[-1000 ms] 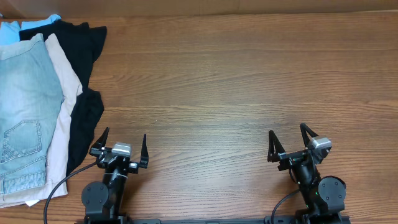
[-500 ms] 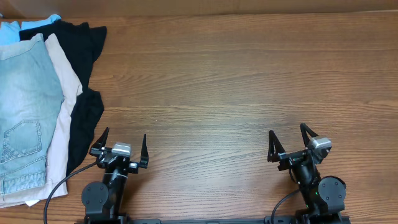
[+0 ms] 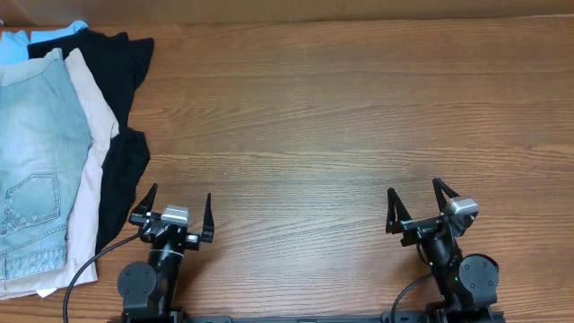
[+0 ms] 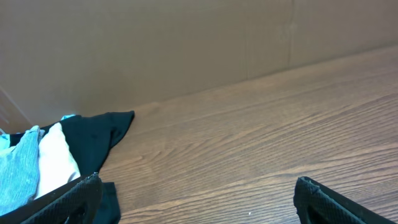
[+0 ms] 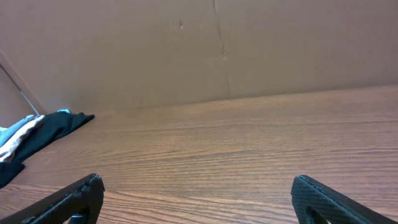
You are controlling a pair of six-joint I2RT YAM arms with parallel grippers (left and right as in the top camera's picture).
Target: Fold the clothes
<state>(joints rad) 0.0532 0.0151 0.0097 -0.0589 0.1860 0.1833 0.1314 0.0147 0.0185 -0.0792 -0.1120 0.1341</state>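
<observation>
Denim shorts (image 3: pixel 31 161) lie at the desk's (image 3: pixel 314 117) left edge, atop beige shorts (image 3: pixel 90 152) and a black garment (image 3: pixel 126 117). We see the left fingers (image 3: pixel 208 213) and right fingers (image 3: pixel 392 208) spread wide, holding nothing.

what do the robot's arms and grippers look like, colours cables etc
Both arms are matte black. The left gripper and right gripper each have two slim, pointed black fingers with a small silver-grey block behind them. A thin black cable loops from the left gripper, behind its fingers.
</observation>
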